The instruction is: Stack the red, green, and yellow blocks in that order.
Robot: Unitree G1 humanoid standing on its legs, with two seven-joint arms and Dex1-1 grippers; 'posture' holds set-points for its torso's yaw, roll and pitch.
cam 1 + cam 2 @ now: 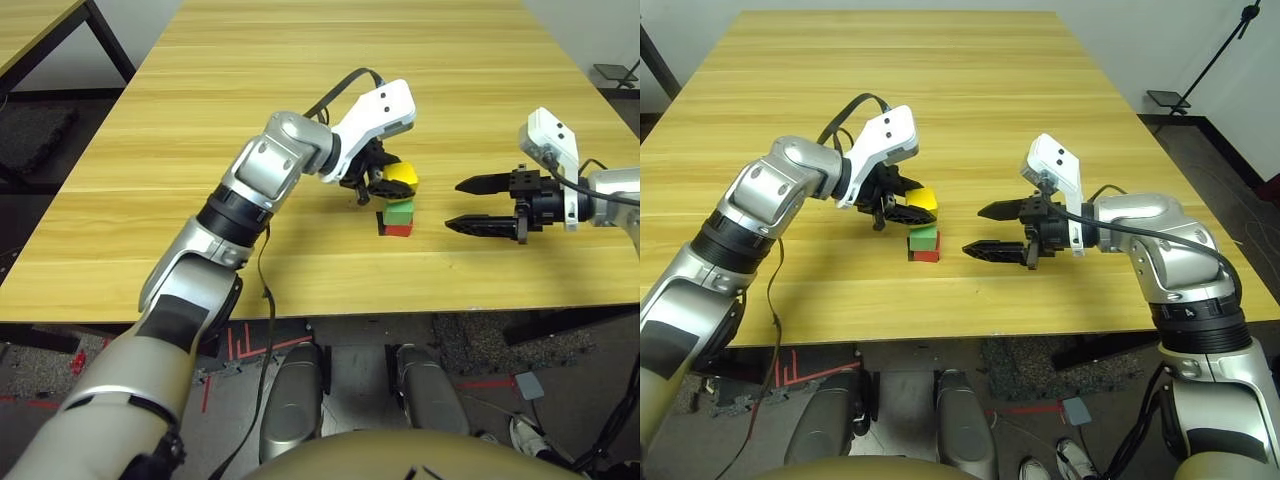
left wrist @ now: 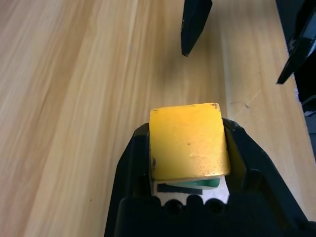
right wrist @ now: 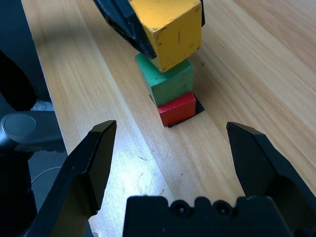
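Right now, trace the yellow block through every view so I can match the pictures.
Left eye view: yellow block in the left tool, above the green block.
Right eye view: same, left of centre.
Left wrist view: centre, between the fingers.
Right wrist view: tilted at the top.
Shared landmark: the green block on the red block.

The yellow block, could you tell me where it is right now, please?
The yellow block is clamped in the left claw, tilted, right over the green block, which sits on the red block; contact is unclear.
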